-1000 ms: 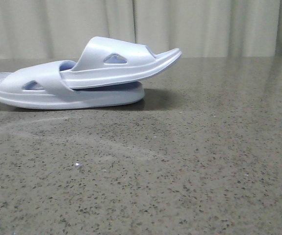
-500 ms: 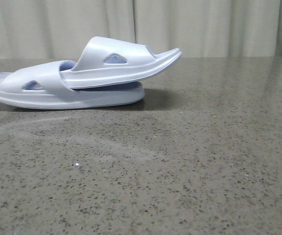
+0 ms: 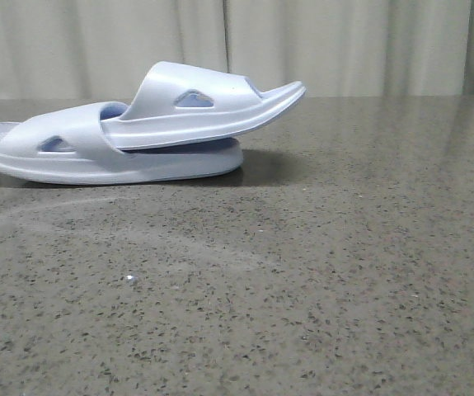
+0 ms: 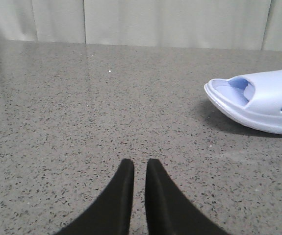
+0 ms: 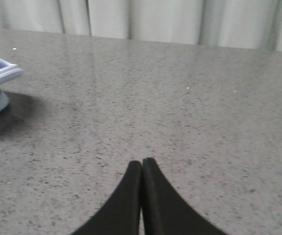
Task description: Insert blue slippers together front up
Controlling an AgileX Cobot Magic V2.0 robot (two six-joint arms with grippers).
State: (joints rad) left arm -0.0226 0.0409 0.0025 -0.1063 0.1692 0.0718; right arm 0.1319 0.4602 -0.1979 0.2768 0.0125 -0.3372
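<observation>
Nearest on my left wrist feed I see the left end effector [image 4: 140, 166], its two black fingers almost together with only a thin gap between the tips, holding nothing and hanging over bare speckled table [image 4: 82, 112]. On my right wrist feed the right end effector [image 5: 141, 164] has its fingers pressed tip to tip, also empty, above the same grey stone surface.

Further out, the blue slippers [image 3: 138, 132] sit on the table toward the left side of my front view, well apart from both end effectors. They are nested: the lower slipper [image 3: 80, 157] lies flat on its sole, and the upper slipper [image 3: 204, 103] is pushed in under the lower one's strap, its free end tilted up and jutting out to the right past the lower sole. Triangular cut-outs show on both straps. The left wrist feed catches one rounded end of the lower slipper, and the right wrist feed catches only the jutting tip with its shadow below.

Farthest back hangs a pale pleated curtain [image 3: 344, 45] behind the table edge.
</observation>
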